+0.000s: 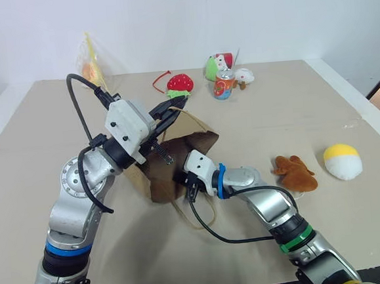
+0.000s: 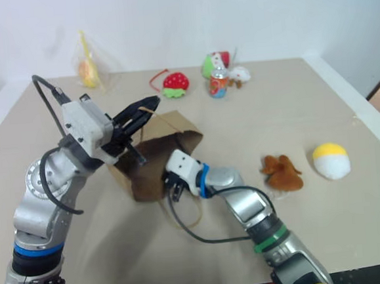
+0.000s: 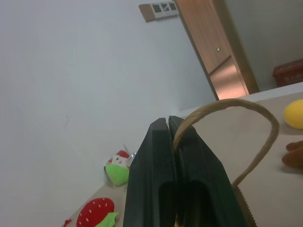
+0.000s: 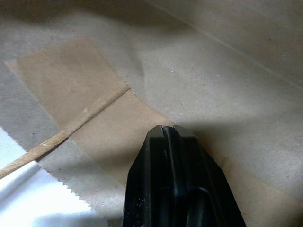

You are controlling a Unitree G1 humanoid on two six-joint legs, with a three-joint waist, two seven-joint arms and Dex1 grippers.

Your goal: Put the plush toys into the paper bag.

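The brown paper bag lies mid-table with its mouth lifted. My left gripper is shut on its upper cord handle and holds it above the table. The other handle trails on the table. My right gripper is at the bag's mouth with its fingers together, pressed against the inner paper beside a handle patch. The two plush toys lie to the right of the bag, apart from both grippers: the fuzzy orange-brown animal and the white egg with a yellow top.
At the back of the table are a red strawberry plush, a green-and-white toy, a small can and a white mushroom-like toy. A clear plastic bag with yellow trim is at the back left.
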